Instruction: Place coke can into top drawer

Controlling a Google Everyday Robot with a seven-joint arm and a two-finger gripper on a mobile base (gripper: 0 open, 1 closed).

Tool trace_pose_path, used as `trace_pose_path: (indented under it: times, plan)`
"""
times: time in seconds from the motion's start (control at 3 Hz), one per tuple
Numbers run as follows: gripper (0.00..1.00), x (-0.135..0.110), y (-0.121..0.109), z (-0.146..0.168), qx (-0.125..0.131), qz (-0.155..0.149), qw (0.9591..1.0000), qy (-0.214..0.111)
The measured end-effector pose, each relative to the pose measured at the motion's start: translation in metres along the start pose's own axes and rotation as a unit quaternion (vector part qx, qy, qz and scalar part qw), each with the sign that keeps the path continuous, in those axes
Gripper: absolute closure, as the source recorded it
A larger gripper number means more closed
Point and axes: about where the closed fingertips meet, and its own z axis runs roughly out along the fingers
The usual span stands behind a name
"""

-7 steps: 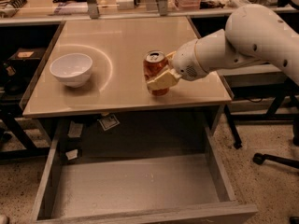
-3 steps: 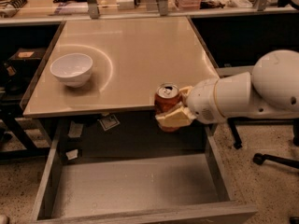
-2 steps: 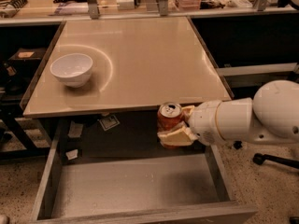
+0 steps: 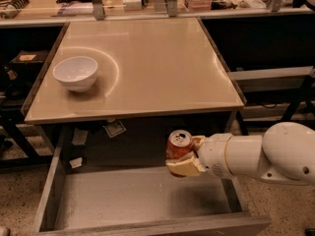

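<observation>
The gripper point(image 4: 186, 155), reaching in from the right on its white arm, pinches the coke can point(image 4: 177, 145) upright between its tan fingers, holding it above the open top drawer point(image 4: 142, 200), below the front edge of the beige tabletop point(image 4: 162, 63), where a white bowl point(image 4: 76, 73) sits.

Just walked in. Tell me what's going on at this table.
The robot's gripper holds the coke can upright, clamped between its fingers. The can is past the table's front edge and above the open top drawer, toward the drawer's right side. It is not yet set down inside. A white bowl sits on the left of the beige tabletop, well away from the arm.
</observation>
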Motion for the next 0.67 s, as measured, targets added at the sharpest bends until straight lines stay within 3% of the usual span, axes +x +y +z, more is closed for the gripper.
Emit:
trace_pose_path:
  times: [0.33,0.67]
  plan:
    - [1.00,0.010,0.001,0.016,0.017,0.002,0.9998,-0.002]
    - [1.00,0.027,0.002,0.051,0.046,-0.007,0.9989,-0.007]
